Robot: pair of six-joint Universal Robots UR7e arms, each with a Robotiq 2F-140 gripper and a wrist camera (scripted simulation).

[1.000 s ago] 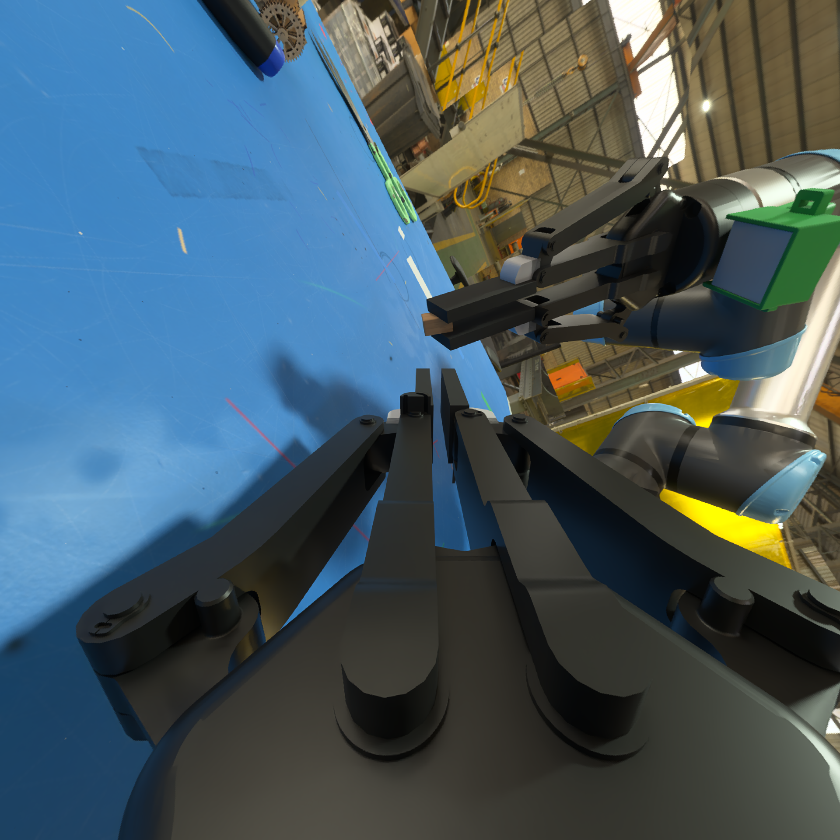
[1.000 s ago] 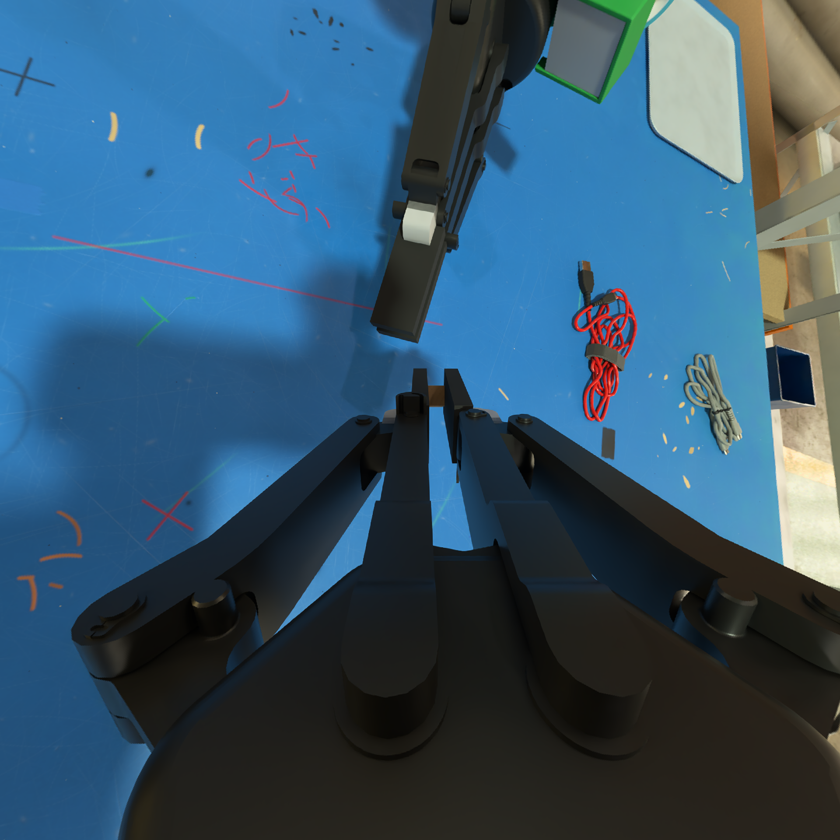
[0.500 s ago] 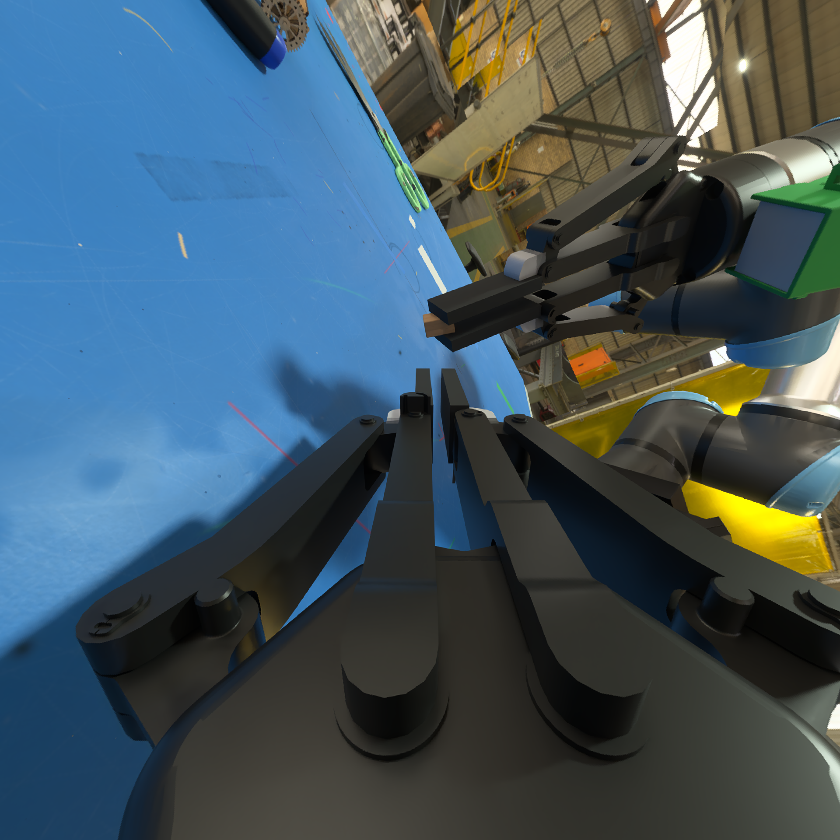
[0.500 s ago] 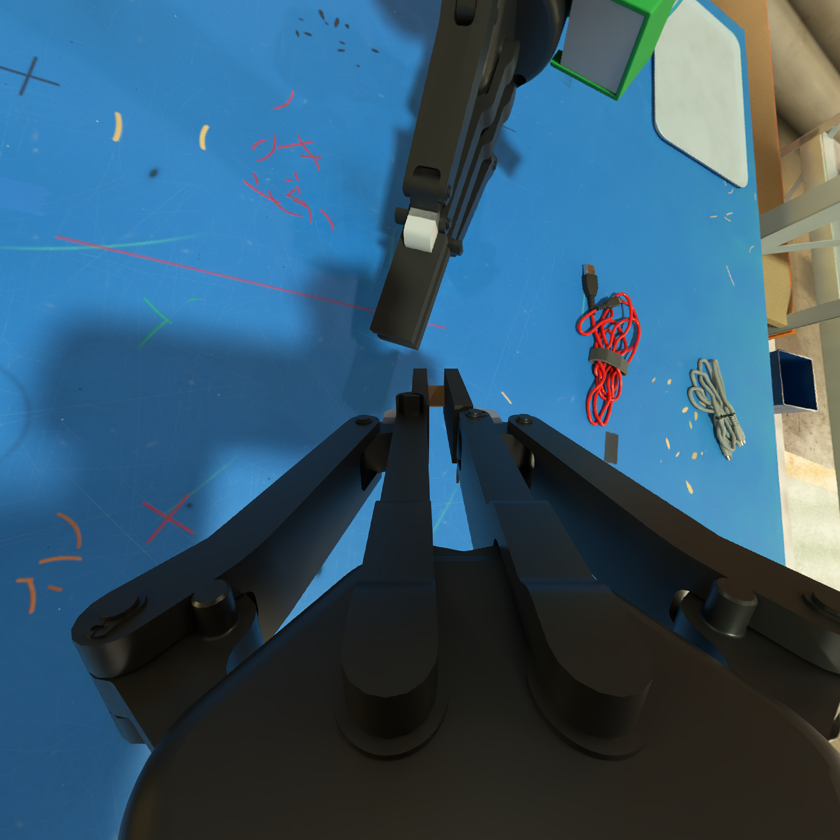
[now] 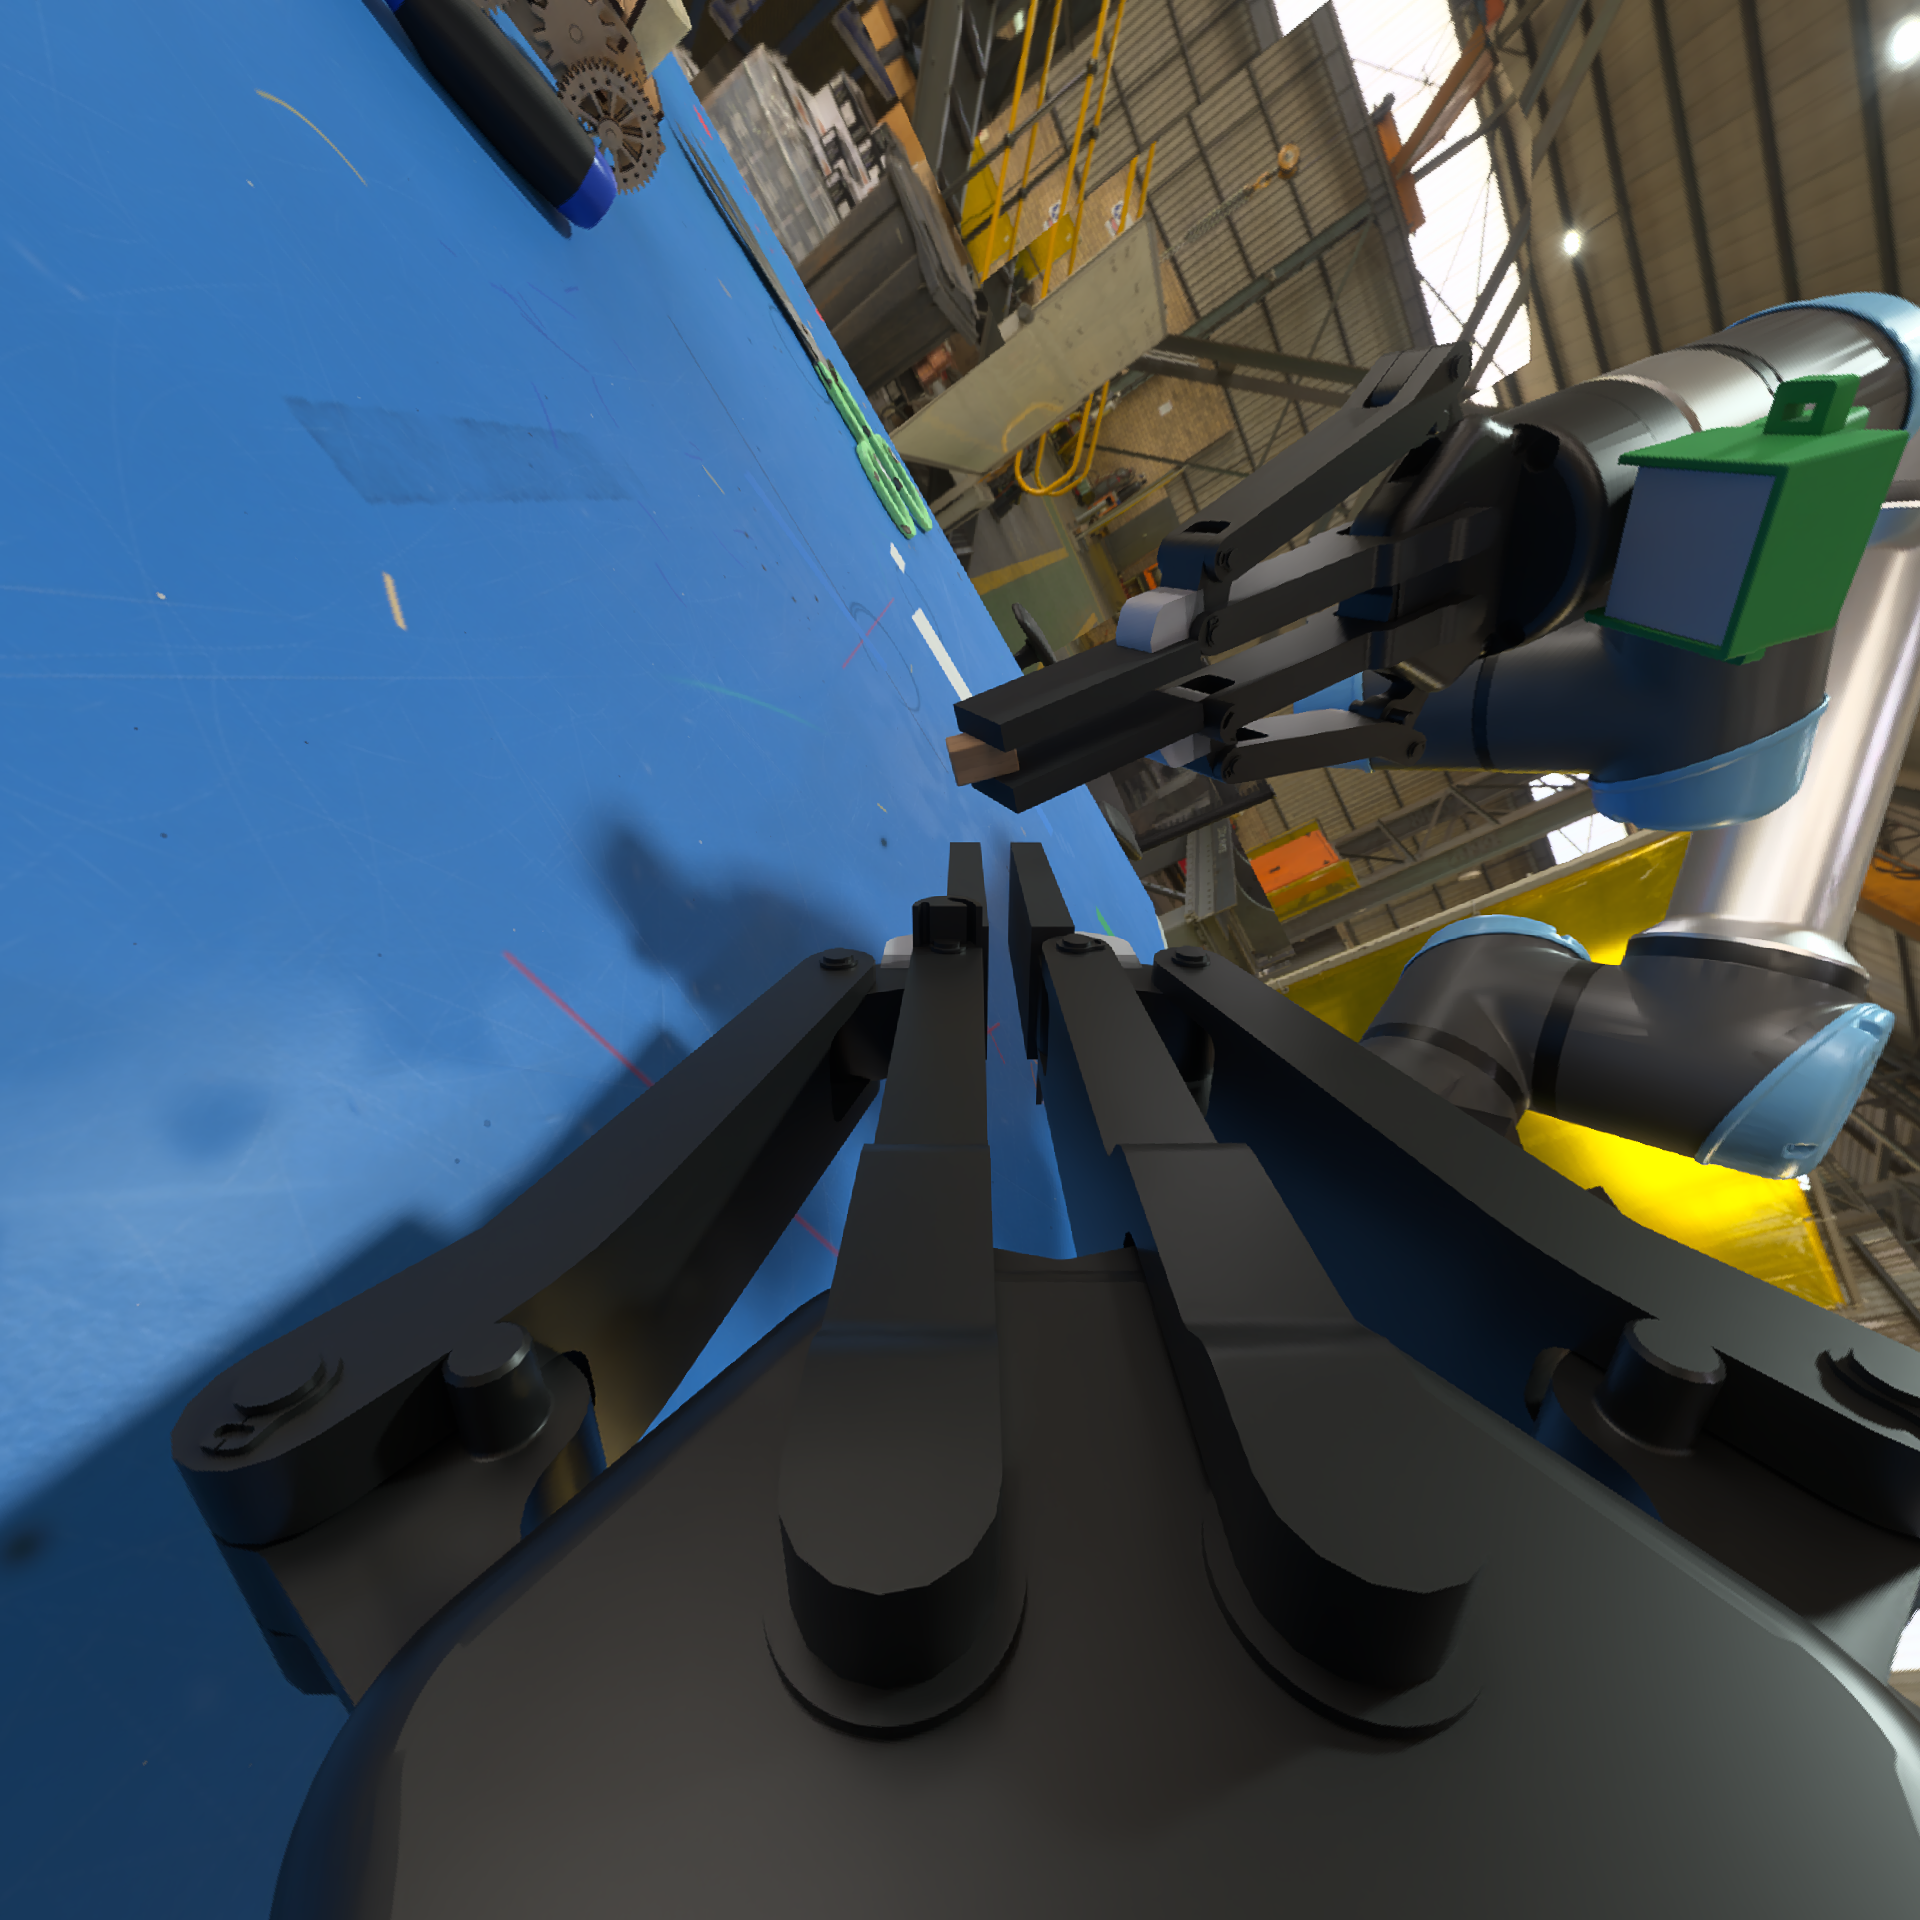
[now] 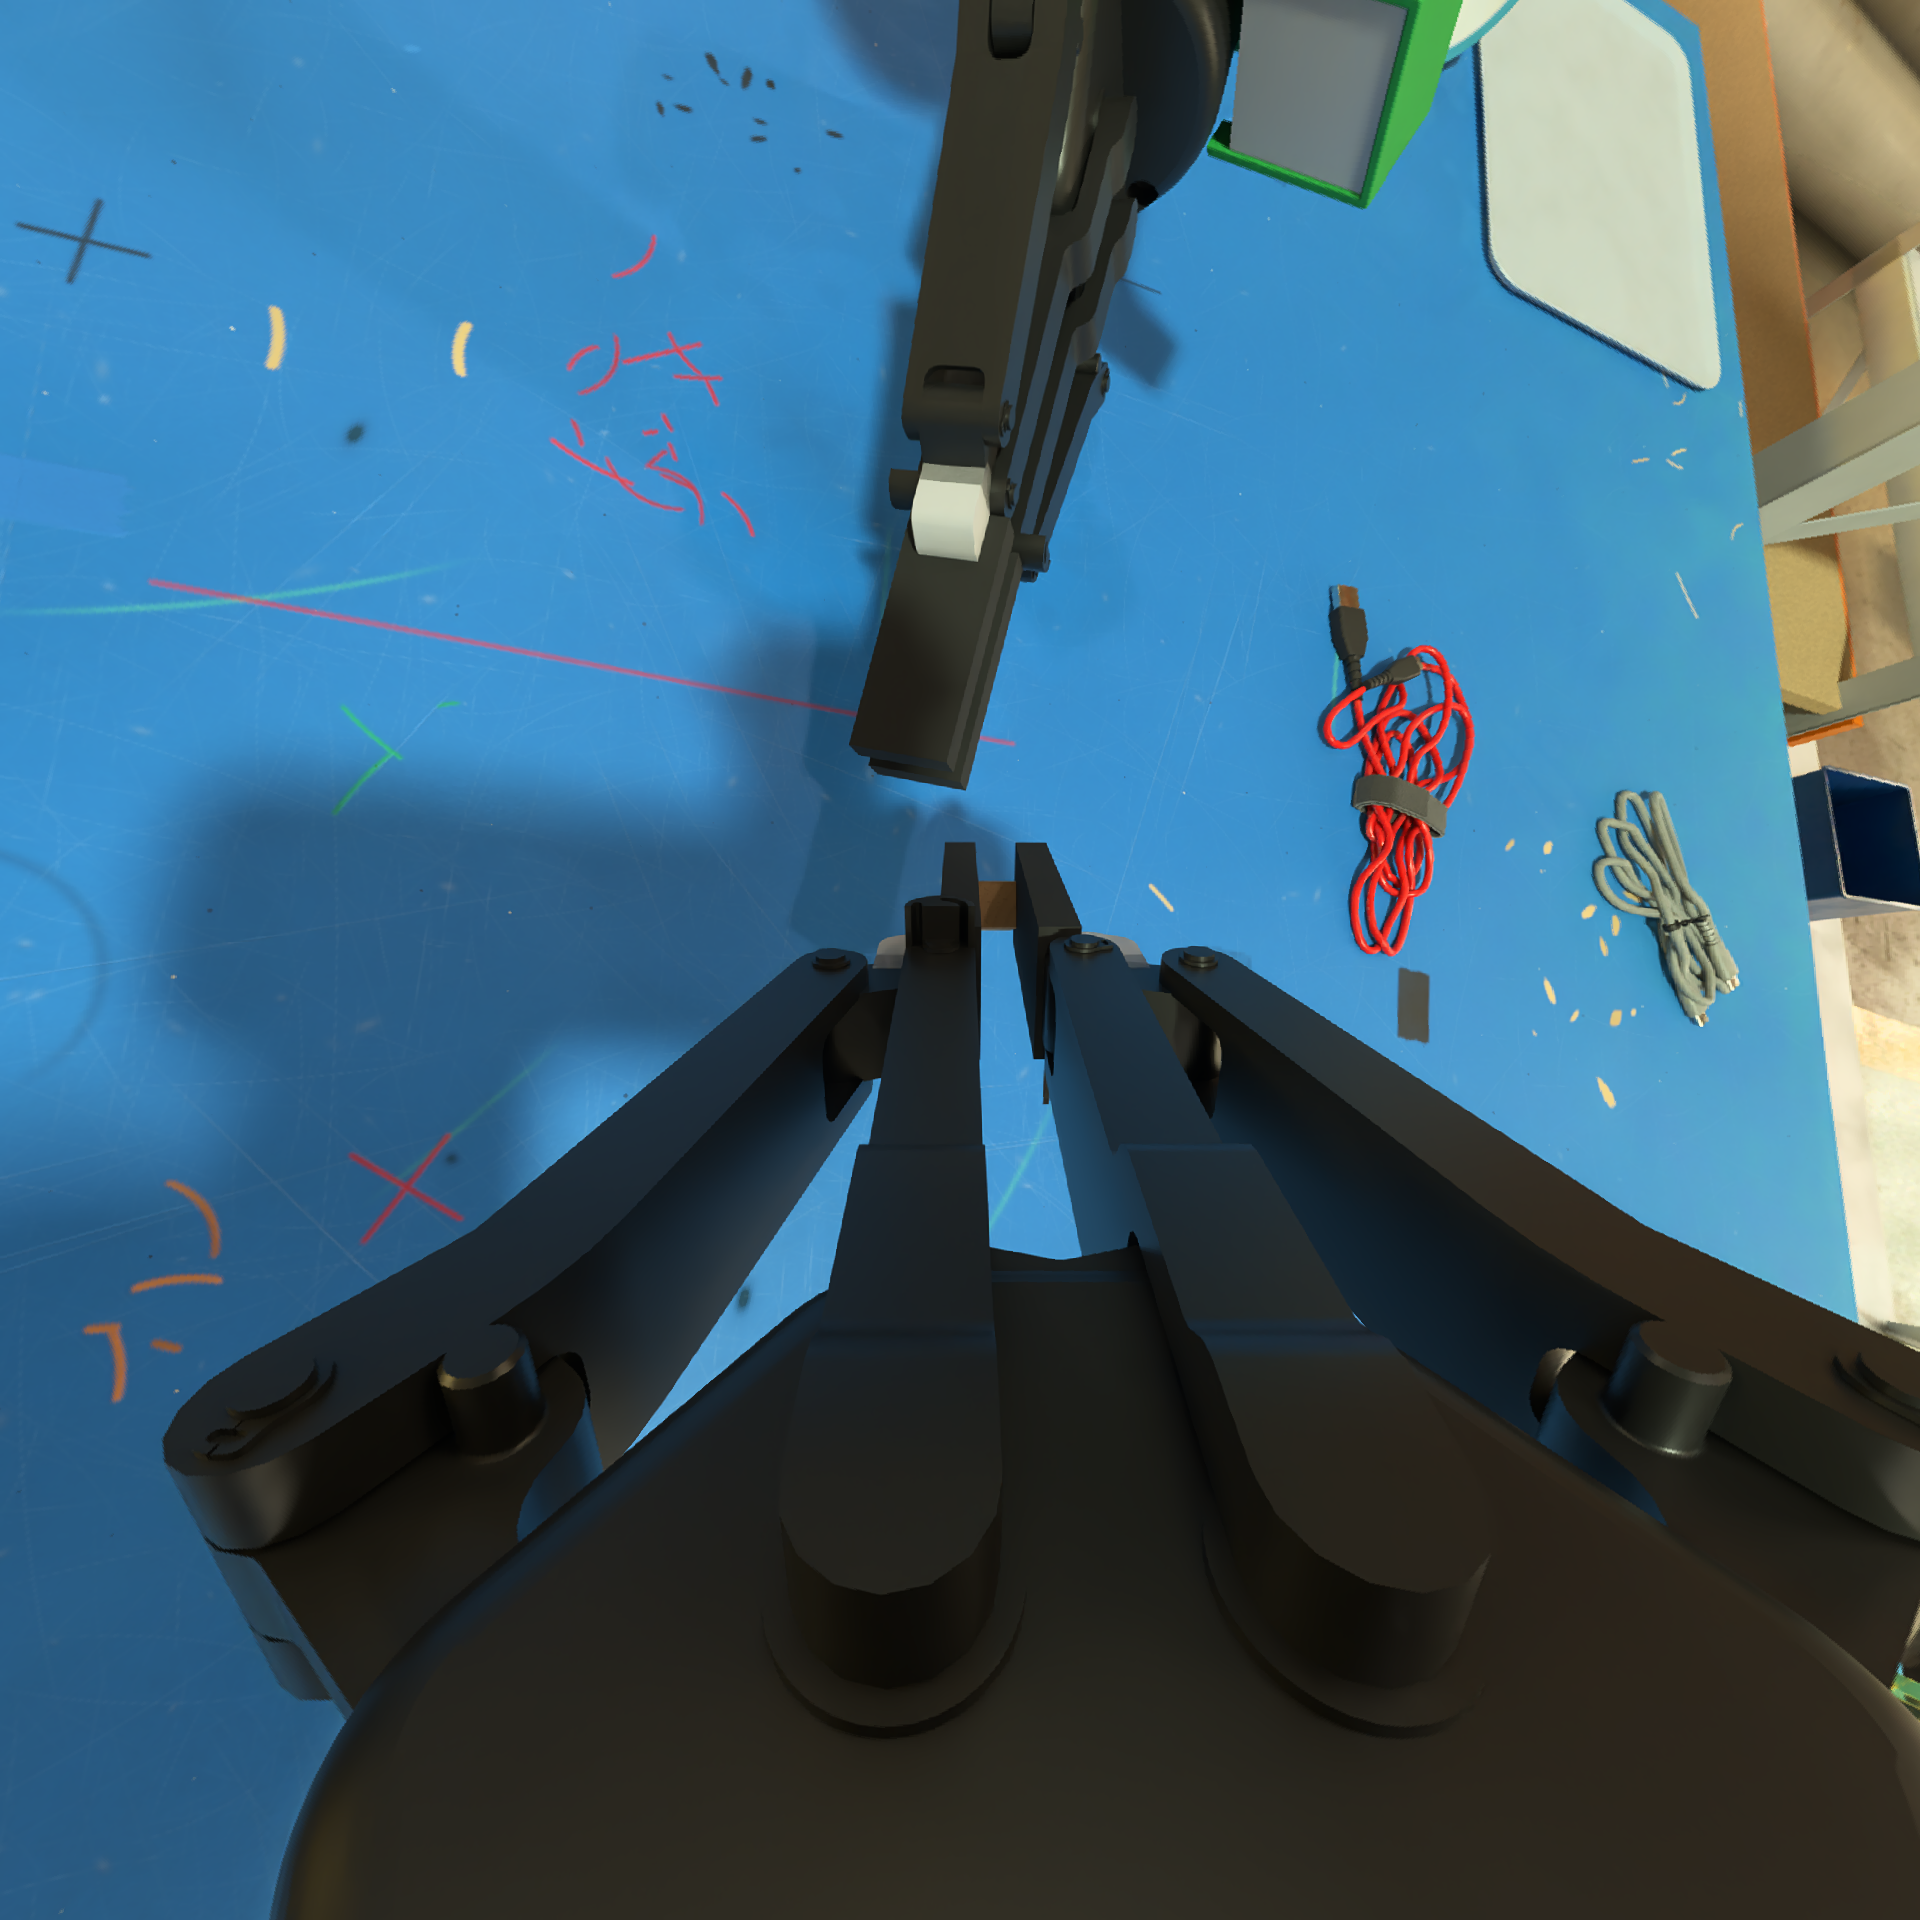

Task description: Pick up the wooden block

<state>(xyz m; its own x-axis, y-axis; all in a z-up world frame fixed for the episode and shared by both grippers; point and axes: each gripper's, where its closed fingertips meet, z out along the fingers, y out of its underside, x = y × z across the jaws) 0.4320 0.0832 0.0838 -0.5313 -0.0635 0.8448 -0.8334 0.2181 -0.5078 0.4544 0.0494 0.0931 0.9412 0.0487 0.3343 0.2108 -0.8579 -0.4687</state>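
The small wooden block (image 6: 997,902) is pinched between the fingertips of my right gripper (image 6: 995,862), which is shut on it above the blue table (image 6: 312,935). In the left wrist view the same block (image 5: 975,758) sticks out of the right gripper's tips (image 5: 1013,764), clear of the table (image 5: 312,727). My left gripper (image 5: 995,868) is shut with nothing in it, just below and in front of the right gripper. In the right wrist view the left gripper (image 6: 914,764) comes in from the top, its tips close to the block.
A red coiled cable (image 6: 1397,800), a grey cable (image 6: 1662,904) and a pale pad (image 6: 1590,187) lie at the right of the table, with a blue box (image 6: 1860,842) past its edge. A black cylinder with a blue end (image 5: 509,114), gears (image 5: 613,104) and a green part (image 5: 883,468) lie far off.
Both grippers stay shut and the block stays in the right one. The views have shifted only slightly; the two grippers keep about the same distance.
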